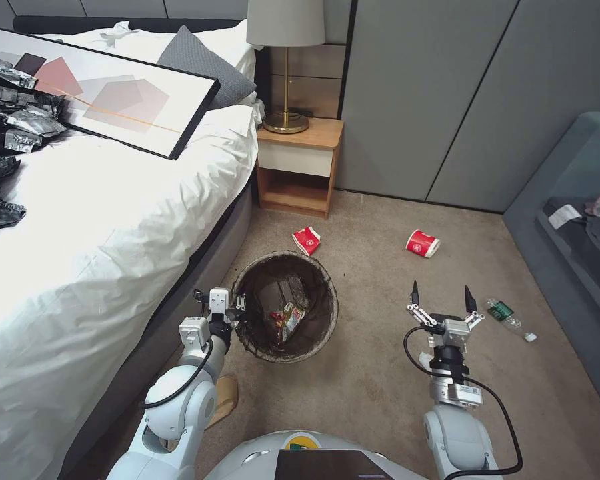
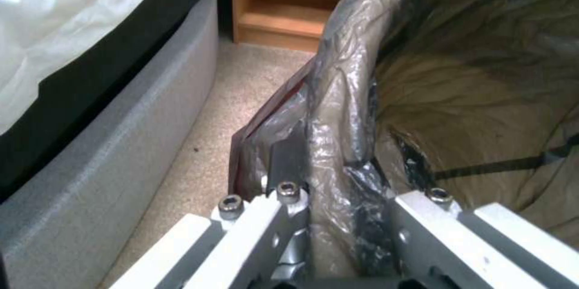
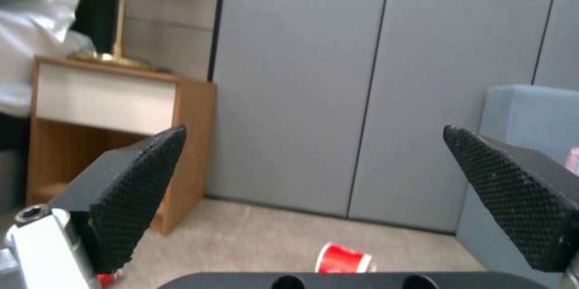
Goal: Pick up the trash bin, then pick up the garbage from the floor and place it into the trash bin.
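Note:
The trash bin [image 1: 317, 283], round with a dark brown liner, is upright on the carpet beside the bed. Snack wrappers [image 1: 288, 320] lie inside it. My left gripper [image 1: 238, 308] is shut on its near-left rim; in the left wrist view the fingers [image 2: 288, 155] pinch the liner-covered rim [image 2: 344, 76]. My right gripper [image 1: 442, 297] hangs open and empty over the carpet, its pads [image 3: 135, 185] wide apart. Garbage on the floor: a red-and-white cup [image 1: 306, 240] just beyond the bin, a second cup [image 1: 423, 243] [image 3: 344, 258] further right, and a green-labelled bottle [image 1: 509, 318] right of the right gripper.
The bed [image 1: 113, 220] runs along the left, carrying a framed picture [image 1: 113, 93] and black plastic bags [image 1: 7, 127]. A wooden nightstand [image 1: 300, 167] with a lamp stands ahead, grey wardrobe doors [image 1: 447, 100] behind, a grey sofa [image 1: 567, 220] at right. A brown paper bag [image 1: 225, 399] lies under my left arm.

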Controlling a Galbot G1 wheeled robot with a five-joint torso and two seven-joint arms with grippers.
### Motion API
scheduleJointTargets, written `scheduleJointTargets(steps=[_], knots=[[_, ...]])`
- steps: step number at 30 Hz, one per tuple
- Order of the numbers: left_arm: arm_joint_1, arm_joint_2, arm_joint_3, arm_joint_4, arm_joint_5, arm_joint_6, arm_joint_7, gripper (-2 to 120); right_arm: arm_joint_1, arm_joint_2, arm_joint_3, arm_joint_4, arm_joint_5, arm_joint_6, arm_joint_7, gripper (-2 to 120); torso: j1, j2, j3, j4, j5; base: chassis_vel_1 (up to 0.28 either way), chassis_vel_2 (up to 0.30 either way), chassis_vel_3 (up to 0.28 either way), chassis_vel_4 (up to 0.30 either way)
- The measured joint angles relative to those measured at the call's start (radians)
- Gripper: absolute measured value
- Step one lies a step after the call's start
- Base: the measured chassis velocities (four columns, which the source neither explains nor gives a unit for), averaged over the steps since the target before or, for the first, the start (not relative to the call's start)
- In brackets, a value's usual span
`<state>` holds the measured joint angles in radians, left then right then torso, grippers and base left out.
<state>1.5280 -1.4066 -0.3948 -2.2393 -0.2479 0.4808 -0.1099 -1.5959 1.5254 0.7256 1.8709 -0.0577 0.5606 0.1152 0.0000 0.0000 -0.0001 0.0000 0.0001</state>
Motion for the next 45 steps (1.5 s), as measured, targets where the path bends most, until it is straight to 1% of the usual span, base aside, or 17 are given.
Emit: scheduleJointTargets(steps=[2,3,4,6,7,8,10,11,12,13,14,16,18,20,25,30,45], knots=[[0.0,0.0,0.0,0.0,0.0,0.0,0.0,0,-0.003,0.0,0.001,0.002,-0.005,-0.018,0.003,100,0.0,0.0,0.0,0.0,0.0,0.0,0.0,0.0,0.0],[0.0,0.0,0.0,0.0,0.0,0.0,0.0,0,-0.016,-0.002,0.007,0.012,-0.009,-0.094,0.005,100,0.0,0.0,0.0,0.0,-0.0001,0.0,0.0,0.0,0.0],[0.0,0.0,0.0,0.0,0.0,0.0,0.0,0,-0.016,-0.002,0.007,0.012,-0.009,-0.094,0.005,100,0.0,0.0,0.0,0.0,-0.0001,0.0,0.0,0.0,0.0],[0.0,0.0,-0.001,0.0,0.0,0.0,0.0,0,-0.029,-0.012,0.014,0.024,-0.01,-0.215,0.017,100,0.0,0.0,0.0,-0.0001,-0.0001,0.0,0.0,0.0,0.0],[0.0,0.0,-0.001,0.0,0.0,0.0,0.0,0,-0.029,-0.012,0.014,0.024,-0.01,-0.215,0.017,100,0.0,0.0,0.0,-0.0001,-0.0001,0.0,0.0,0.0,0.0],[0.0,0.001,-0.002,0.0,0.0,0.0,0.0,0,-0.032,-0.015,0.016,0.028,-0.005,-0.255,0.02,100,0.0,0.0,0.0,-0.0001,0.0,0.0,0.0,0.0,0.0],[0.0,0.002,-0.004,0.0,-0.001,0.0,0.0,0,-0.036,-0.032,0.018,0.037,0.031,-0.378,0.033,100,0.0,0.0,0.0,-0.0001,-0.0001,0.0,0.0,0.0,0.0],[0.0,0.002,-0.004,0.0,-0.001,0.0,0.0,0,-0.036,-0.032,0.018,0.037,0.031,-0.378,0.033,100,0.0,0.0,0.0,-0.0001,-0.0001,0.0,0.0,0.0,0.0],[0.0,0.002,-0.004,0.0,-0.001,0.0,0.0,0,-0.035,-0.034,0.019,0.037,0.039,-0.405,0.033,100,0.0,0.0,0.0,0.0,0.0,0.0,0.0,0.0,0.0],[0.0,0.002,-0.004,-0.001,-0.001,0.0,0.0,0,-0.029,-0.044,0.026,0.033,0.052,-0.466,0.037,100,0.0,0.0,0.0,-0.0001,0.0,0.0,0.0,0.0,0.0],[0.0,0.002,-0.004,-0.001,-0.001,0.0,0.0,0,-0.029,-0.044,0.026,0.033,0.052,-0.466,0.037,100,0.0,0.0,0.0,-0.0001,0.0,0.0,0.0,0.0,0.0],[0.0,0.001,-0.003,-0.001,-0.001,0.0,0.0,0,-0.016,-0.053,0.035,0.017,0.072,-0.54,0.036,100,0.0,0.0,0.0,0.0001,0.0,0.0,0.0,0.0,0.0],[0.0,0.0,-0.002,-0.001,-0.001,0.0,0.0,0,-0.012,-0.056,0.038,0.009,0.079,-0.56,0.035,100,0.0,0.0,0.0,0.0001,0.0,0.0,0.0,0.0,0.0],[0.0,-0.001,0.001,0.0,0.0,0.0,0.0,0,0.006,-0.066,0.048,-0.029,0.102,-0.619,0.03,100,0.0,0.0,0.0,0.0,0.0,0.0,0.0,0.0,0.0],[-0.001,-0.001,0.002,0.003,0.001,-0.001,0.0,0,0.028,-0.078,0.062,-0.106,0.125,-0.644,0.01,100,0.0,0.0,0.0,0.0,0.0,0.0,0.0,0.0,0.0],[-0.001,-0.001,0.002,0.003,0.001,-0.001,0.0,0,0.029,-0.079,0.063,-0.112,0.127,-0.645,0.009,100,0.0,0.0,0.0,0.0,0.0001,0.0,0.0,0.0,0.0],[0.0,0.0,0.002,0.003,0.001,-0.002,0.001,0,0.062,-0.086,0.067,-0.236,0.162,-0.676,-0.023,100,0.0,0.0,0.0,0.0,0.0002,0.0,0.0,0.0,0.0]])
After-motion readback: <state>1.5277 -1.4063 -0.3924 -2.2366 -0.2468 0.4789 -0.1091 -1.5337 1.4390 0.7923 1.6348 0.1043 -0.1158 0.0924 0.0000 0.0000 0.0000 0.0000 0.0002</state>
